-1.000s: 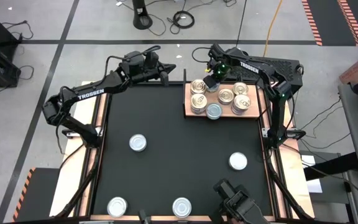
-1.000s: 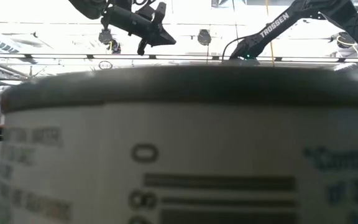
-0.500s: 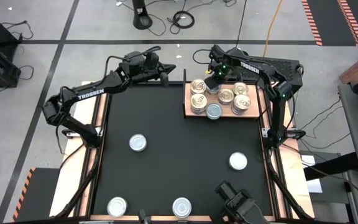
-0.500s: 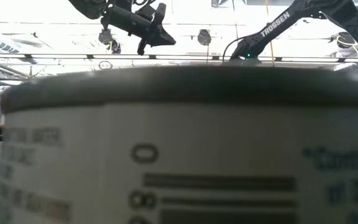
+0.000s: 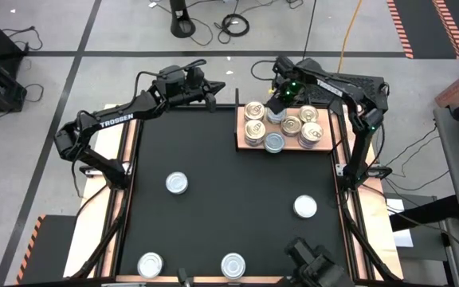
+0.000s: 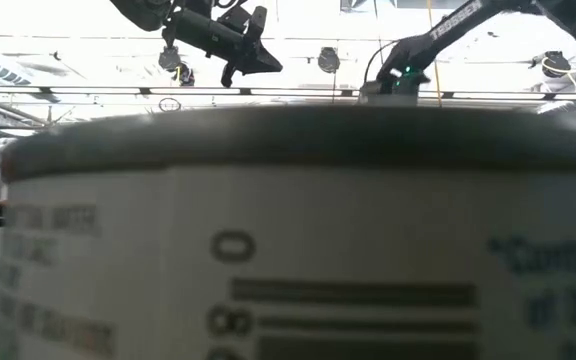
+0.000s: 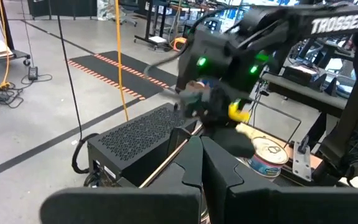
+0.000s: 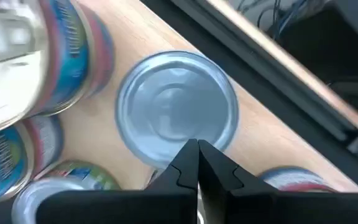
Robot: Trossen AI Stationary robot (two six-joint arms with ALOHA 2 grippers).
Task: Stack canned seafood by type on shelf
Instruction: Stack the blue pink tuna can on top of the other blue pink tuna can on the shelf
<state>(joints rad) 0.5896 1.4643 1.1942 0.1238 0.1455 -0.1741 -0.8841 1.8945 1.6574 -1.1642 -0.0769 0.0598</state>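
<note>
The shelf (image 5: 241, 135) lies at the table's far right and bears several cans (image 5: 254, 131), some of them stacked. My right gripper (image 8: 197, 151) is shut and points down just above a pale-blue-topped can (image 8: 176, 115). That can stands on the shelf's wood (image 8: 253, 134) near its far edge. I cannot see the fingers touching it. My left gripper (image 5: 213, 90) is shut and hangs level in the air over the table's far edge, left of the shelf. Loose cans (image 5: 177, 183) (image 5: 305, 207) stand on the black mat.
Two more cans (image 5: 150, 264) (image 5: 233, 265) stand at the near edge; one of them fills the low view (image 6: 288, 250). A black ventilated box (image 7: 142, 134) sits beyond the table's far edge. Wooden strips (image 5: 126, 159) run along the table's sides.
My right gripper has risen from the cans on the shelf, staying shut and pointing down. The cans have kept their places.
</note>
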